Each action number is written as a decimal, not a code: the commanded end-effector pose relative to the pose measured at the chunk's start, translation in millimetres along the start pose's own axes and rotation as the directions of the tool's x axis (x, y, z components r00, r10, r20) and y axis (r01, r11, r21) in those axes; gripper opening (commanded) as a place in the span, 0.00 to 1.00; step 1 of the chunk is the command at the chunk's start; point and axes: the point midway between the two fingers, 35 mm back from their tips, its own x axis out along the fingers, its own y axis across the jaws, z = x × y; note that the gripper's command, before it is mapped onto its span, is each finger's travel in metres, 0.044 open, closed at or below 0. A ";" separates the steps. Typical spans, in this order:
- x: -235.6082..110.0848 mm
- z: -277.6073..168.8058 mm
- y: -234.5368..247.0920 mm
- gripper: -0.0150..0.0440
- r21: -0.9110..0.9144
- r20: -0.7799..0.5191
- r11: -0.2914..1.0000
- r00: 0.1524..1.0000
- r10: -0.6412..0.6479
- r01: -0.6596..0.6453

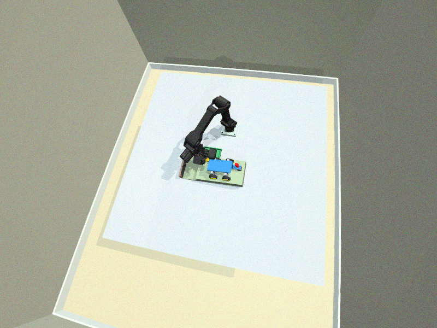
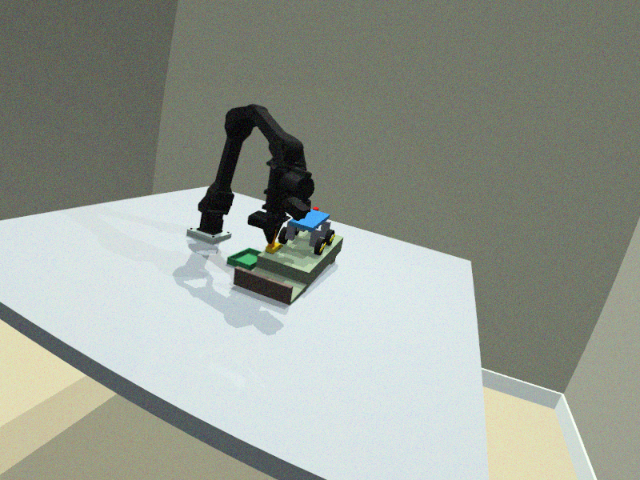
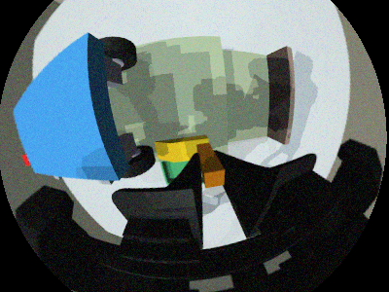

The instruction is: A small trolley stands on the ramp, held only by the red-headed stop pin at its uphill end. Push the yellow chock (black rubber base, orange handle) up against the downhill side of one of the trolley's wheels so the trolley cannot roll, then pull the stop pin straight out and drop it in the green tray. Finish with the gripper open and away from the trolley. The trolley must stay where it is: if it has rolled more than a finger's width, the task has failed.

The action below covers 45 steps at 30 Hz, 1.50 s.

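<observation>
The gripper (image 3: 207, 181) is clamped on the orange handle (image 3: 210, 168) of the chock (image 3: 178, 150) (yellow body near a trolley (image 3: 63, 112) wheel (image 3: 139, 161), contact not clear), on the ramp (image 2: 298, 258), with the pin (image 2: 315, 208) in place.

Yellow chock (image 3: 180, 149), orange handle (image 3: 210, 168) clamped, just downhill of blue trolley's (image 3: 61, 112) wheel (image 3: 137, 160)
</observation>
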 end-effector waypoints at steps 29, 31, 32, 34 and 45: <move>0.2 0.1 10.2 0.58 0.000 0.001 1.000 1.000 -0.002 0.002; -0.5 0.1 10.2 0.58 0.001 0.001 1.000 1.000 -0.001 0.001; -2.4 0.1 10.1 0.58 0.001 0.001 1.000 1.000 -0.001 0.001; -9.0 0.2 10.0 0.58 0.002 0.002 1.000 1.000 0.000 0.000; -45.6 -0.6 9.6 0.58 0.004 0.004 1.000 1.000 0.001 -0.001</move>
